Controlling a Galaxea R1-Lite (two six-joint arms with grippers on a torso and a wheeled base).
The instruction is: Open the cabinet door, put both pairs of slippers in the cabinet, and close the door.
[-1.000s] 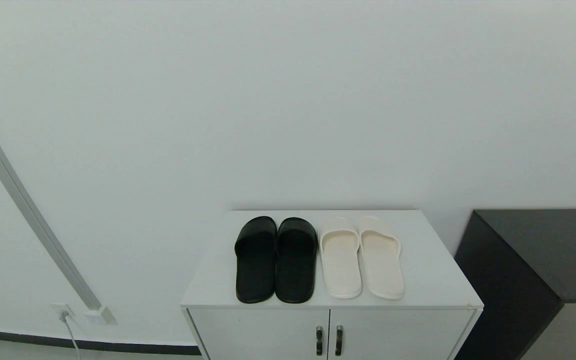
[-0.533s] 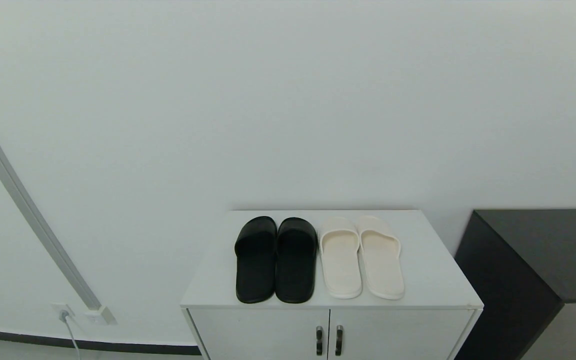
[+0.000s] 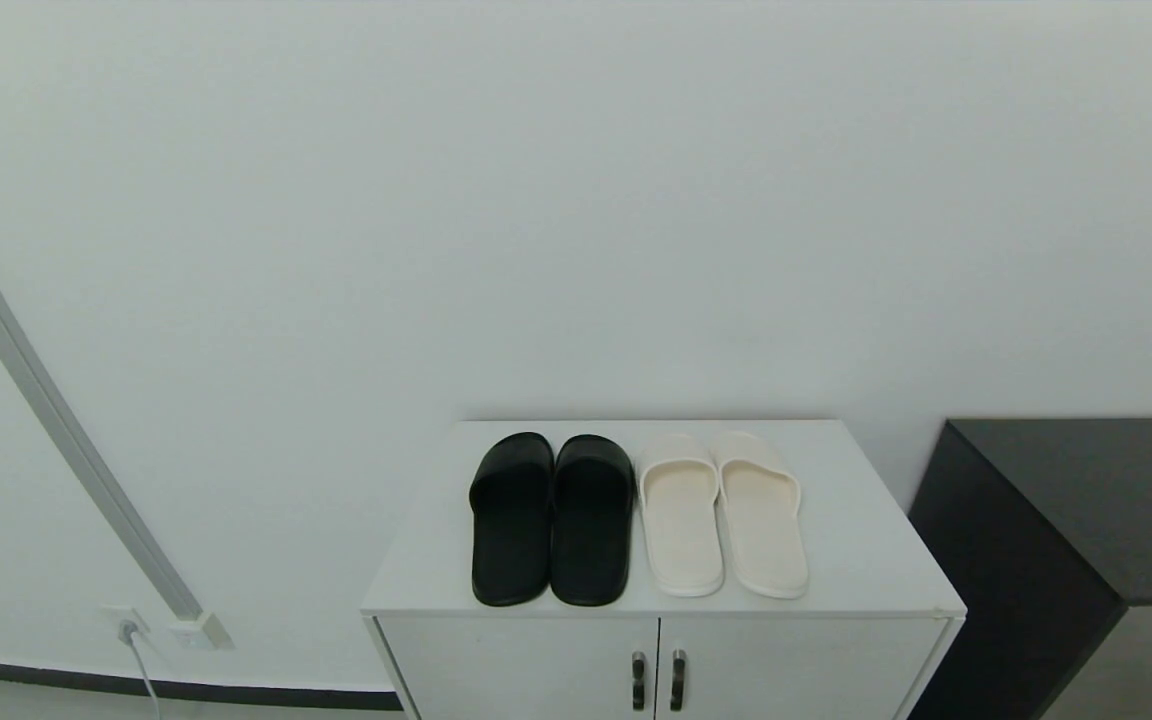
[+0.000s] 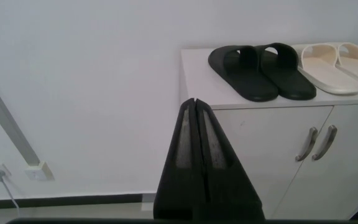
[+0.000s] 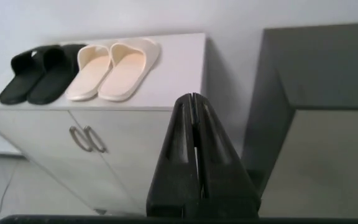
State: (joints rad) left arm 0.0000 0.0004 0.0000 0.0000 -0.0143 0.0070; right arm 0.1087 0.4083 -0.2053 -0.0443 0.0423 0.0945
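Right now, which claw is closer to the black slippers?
Left. The left claw is low, off the cabinet's corner by the black slippers; the right claw is farther, past the white slippers.

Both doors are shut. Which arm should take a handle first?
Right, probably: the cabinet sits right of centre in the head view, so its handles lie nearer the right hand. The margin is small.

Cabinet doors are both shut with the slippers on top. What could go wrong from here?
The two handles sit side by side at the seam; a gripper may catch both or slip off.
The black slippers and white slippers lie with heels near the front edge of the cabinet top; a jerky pull might shake them off.
The left gripper and right gripper are shut; they must open before grasping.
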